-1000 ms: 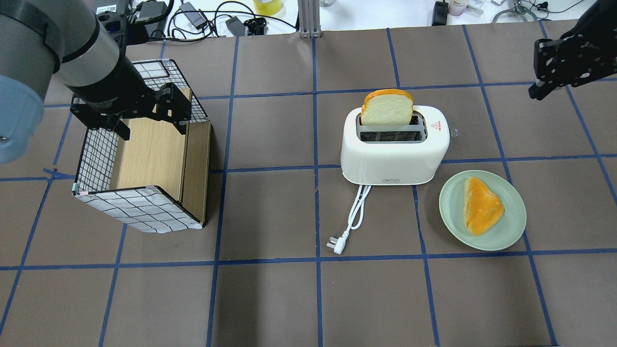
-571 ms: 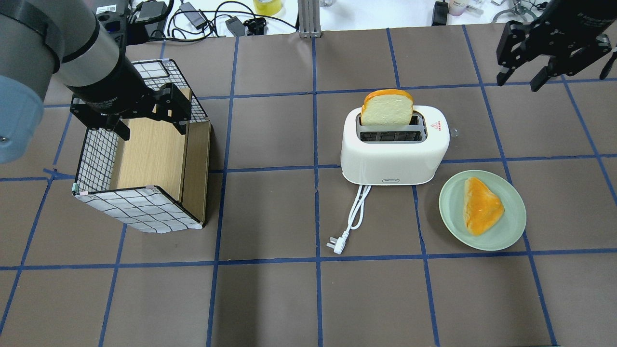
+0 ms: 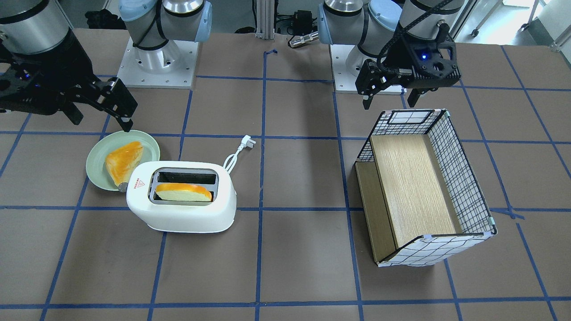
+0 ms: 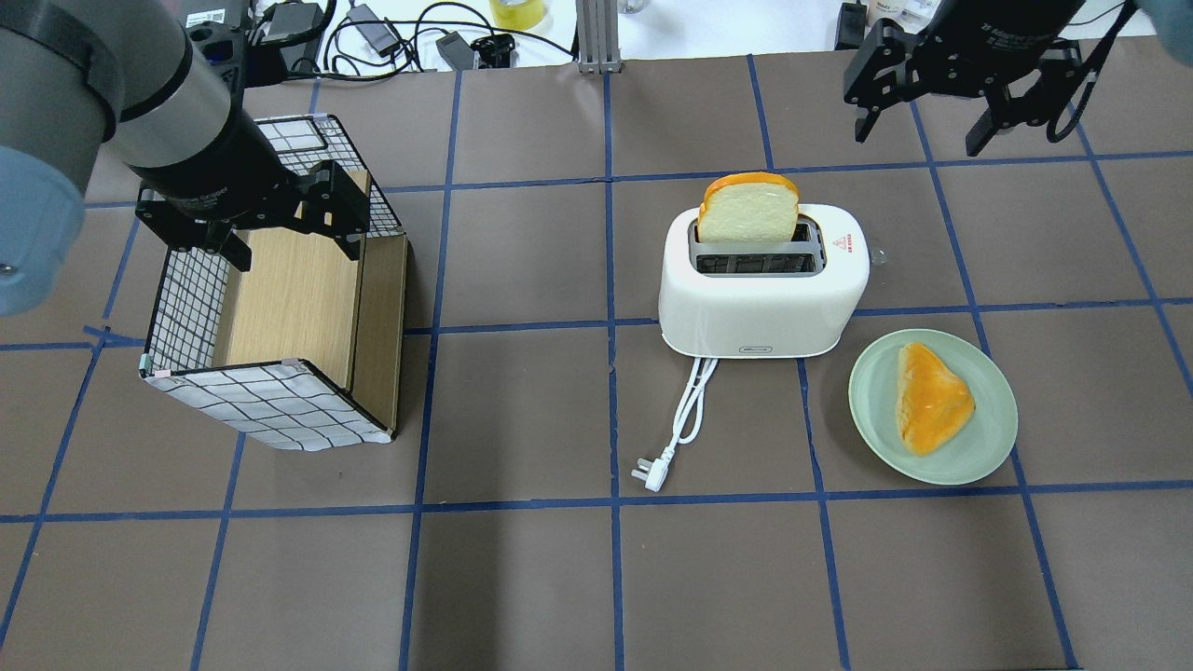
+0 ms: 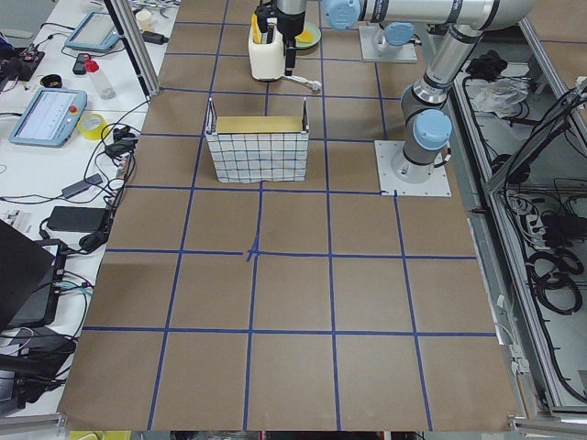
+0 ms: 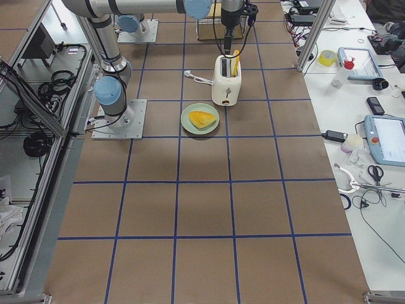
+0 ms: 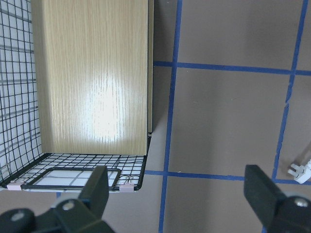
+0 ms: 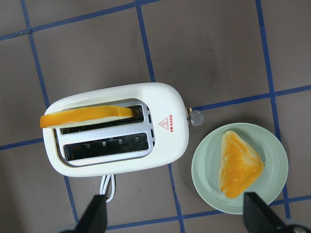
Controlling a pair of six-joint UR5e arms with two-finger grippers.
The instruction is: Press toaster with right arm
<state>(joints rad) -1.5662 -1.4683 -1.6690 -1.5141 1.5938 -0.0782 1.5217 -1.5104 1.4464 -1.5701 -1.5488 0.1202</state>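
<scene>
On the plate (image 4: pixel 994 415) lies a pastry (image 4: pixel 932 396), toaster (image 4: pixel 760 308) holds bread (image 4: pixel 748 210); right hand (image 4: pixel 918 136) spread, empty.

Bright, even light, sharp, with glare on the wooden panel (image 7: pixel 104 114).

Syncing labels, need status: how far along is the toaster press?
Done: a bread slice stands in one slot of the toaster. In hand: the right tool hangs open in the air near the toaster, touching nothing. Left: the press itself. The slice sticks up high out of its slot, and nothing touches the knob at the toaster's end.
</scene>
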